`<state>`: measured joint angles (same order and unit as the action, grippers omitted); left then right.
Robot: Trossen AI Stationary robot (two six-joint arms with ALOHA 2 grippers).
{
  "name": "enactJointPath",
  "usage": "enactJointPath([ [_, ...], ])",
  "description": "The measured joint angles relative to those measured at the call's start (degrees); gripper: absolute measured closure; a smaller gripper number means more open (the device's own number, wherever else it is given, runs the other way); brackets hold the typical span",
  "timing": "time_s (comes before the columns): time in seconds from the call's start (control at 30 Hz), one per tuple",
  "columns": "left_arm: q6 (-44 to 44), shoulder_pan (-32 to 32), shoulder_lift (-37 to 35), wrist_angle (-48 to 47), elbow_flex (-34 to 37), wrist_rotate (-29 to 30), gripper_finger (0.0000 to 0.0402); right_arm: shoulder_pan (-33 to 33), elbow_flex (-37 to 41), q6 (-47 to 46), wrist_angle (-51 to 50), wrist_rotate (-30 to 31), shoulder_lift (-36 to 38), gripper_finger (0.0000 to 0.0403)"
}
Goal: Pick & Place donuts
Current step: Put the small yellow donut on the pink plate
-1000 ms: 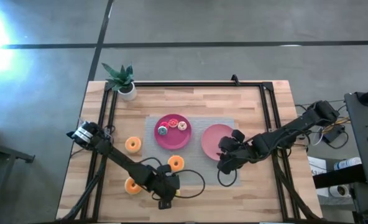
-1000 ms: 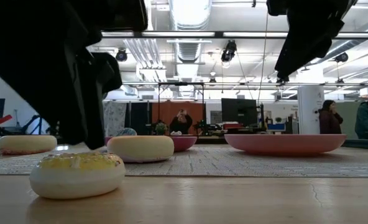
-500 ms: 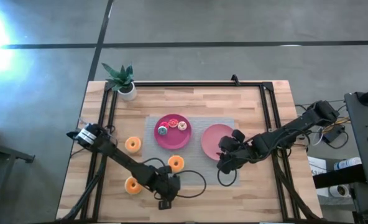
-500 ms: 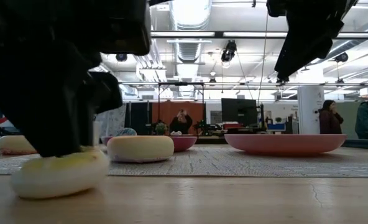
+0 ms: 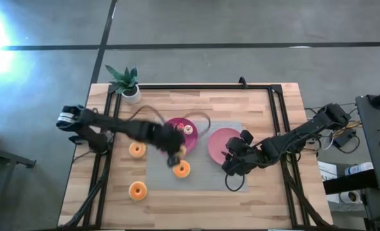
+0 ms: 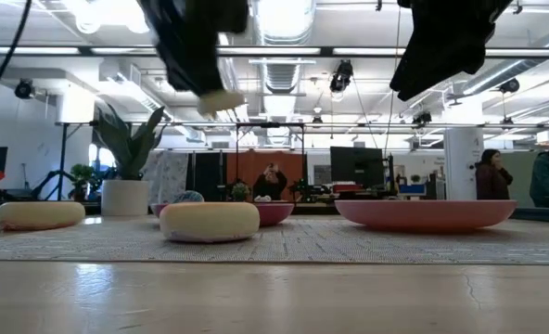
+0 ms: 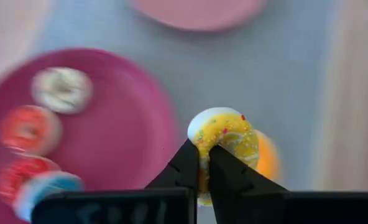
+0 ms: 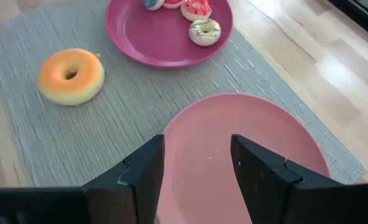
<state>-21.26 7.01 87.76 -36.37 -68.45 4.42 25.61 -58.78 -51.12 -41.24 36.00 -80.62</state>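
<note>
Yellow sprinkled donut (image 7: 223, 138) sits pinched in the left gripper (image 7: 198, 163), apparently above the dark pink plate's (image 5: 172, 142) edge, while the right gripper (image 8: 196, 163) gapes empty.

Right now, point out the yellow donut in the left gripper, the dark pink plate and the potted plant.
yellow donut (image 7: 224, 134), left wrist view, its sprinkled top
dark pink plate (image 8: 165, 38), right wrist view, bare middle
potted plant (image 5: 124, 79), high view, its leaves

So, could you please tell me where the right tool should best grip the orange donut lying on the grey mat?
Probably from straight above, pinching across one side of the ring: the orange donut lies flat on the grey mat, hole up, with open space all around.
</note>
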Motion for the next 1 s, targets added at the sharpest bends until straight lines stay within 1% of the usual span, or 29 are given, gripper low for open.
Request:
enactJointPath([
  [0.07, 2.00, -4.79, 1.37, 3.52, 1.06, -0.32, 0.0401, 0.00, 0.08, -0.84, -0.02, 0.16, 0.00, 0.0227],
  [0.13, 3.47, -8.29, 3.23, 7.08, 1.71, -1.02, 0.0401, 0.00, 0.15, -1.61, -0.18, 0.21, 0.00, 0.0227],
  [0.23, 5.39, -11.59, 6.93, 10.64, 1.97, -2.49, 0.0401, 0.00, 0.22, -2.91, -0.34, 0.23, 0.00, 0.0227],
  [0.3, 5.60, -13.17, 9.50, 10.72, 1.81, -2.90, 0.0400, 0.00, 0.28, -3.91, -0.41, 0.23, 0.00, 0.0227],
  [0.4, 5.27, -15.08, 12.48, 11.07, 1.46, -4.59, 0.0383, 0.00, 0.31, -5.14, -0.43, 0.20, 0.00, 0.0227],
  [0.47, 4.93, -15.57, 13.92, 12.10, 1.09, -6.76, 0.0363, 0.01, 0.31, -5.54, -0.44, 0.22, 0.00, 0.0227],
  [0.57, 4.96, -15.44, 14.86, 12.22, 0.15, -7.54, 0.0328, 0.02, 0.35, -5.94, -0.50, 0.20, 0.00, 0.0227],
  [0.7, 5.25, -15.68, 14.51, 12.24, -0.43, -7.22, 0.0283, 0.02, 0.46, -6.11, -0.48, 0.20, 0.00, 0.0227],
  [0.77, 6.09, -15.70, 14.19, 12.14, -0.57, -5.44, 0.0267, 0.02, 0.46, -6.14, -0.48, 0.20, 0.00, 0.0227],
  [0.87, 6.51, -15.68, 13.41, 12.52, -0.56, -3.86, 0.0255, 0.02, 0.46, -6.37, -0.46, 0.20, 0.00, 0.0227],
  [1.0, 7.29, -15.61, 13.42, 12.26, -0.57, -3.60, 0.0253, 0.02, 0.46, -6.38, -0.10, 0.18, 0.00, 0.0227],
])
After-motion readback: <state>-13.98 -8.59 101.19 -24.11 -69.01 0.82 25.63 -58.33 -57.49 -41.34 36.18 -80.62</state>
